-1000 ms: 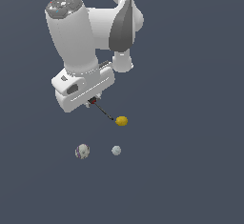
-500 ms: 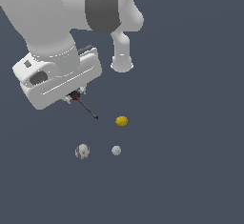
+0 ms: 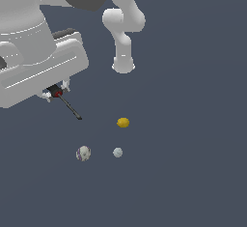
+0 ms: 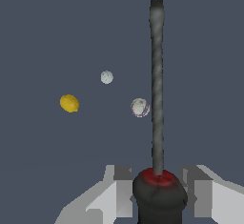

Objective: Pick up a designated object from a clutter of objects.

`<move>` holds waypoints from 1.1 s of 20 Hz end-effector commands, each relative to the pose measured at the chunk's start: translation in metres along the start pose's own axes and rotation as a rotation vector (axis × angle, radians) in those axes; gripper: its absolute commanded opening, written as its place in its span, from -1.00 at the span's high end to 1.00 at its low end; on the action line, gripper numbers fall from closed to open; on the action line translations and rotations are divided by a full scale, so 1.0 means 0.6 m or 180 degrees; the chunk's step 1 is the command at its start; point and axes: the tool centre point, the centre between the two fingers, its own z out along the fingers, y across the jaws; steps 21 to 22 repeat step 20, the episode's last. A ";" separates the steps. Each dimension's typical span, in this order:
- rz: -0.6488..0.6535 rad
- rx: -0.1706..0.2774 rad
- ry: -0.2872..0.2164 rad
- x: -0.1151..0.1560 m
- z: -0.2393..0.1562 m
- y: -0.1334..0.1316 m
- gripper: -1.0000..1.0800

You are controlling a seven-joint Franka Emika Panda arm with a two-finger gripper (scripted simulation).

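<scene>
In the exterior view the gripper (image 3: 57,92) has the screwdriver (image 3: 67,105) by its red-and-black handle, the thin shaft slanting down toward the exterior view's right. It appears raised clear of the floor, so the pick looks nearly done; the next move calls only for a steady hold. The lemon (image 3: 123,122), patterned ball (image 3: 83,153) and pale ball (image 3: 117,152) lie below, well apart from it.

In the wrist view both fingers (image 4: 116,194) sit closed against the handle, the shaft projecting straight out between them.
</scene>
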 end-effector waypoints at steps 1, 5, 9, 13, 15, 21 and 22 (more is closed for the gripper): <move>0.0001 -0.0003 -0.0001 0.001 -0.020 0.015 1.00; 0.0001 -0.0003 -0.0001 0.002 -0.043 0.033 1.00; 0.0001 -0.0003 -0.0001 0.003 -0.059 0.046 1.00; 0.0001 -0.0004 -0.0002 0.004 -0.069 0.054 1.00; 0.0001 -0.0004 -0.0002 0.005 -0.073 0.057 1.00; 0.0001 -0.0004 -0.0002 0.005 -0.076 0.060 1.00; 0.0001 -0.0004 -0.0002 0.005 -0.076 0.060 1.00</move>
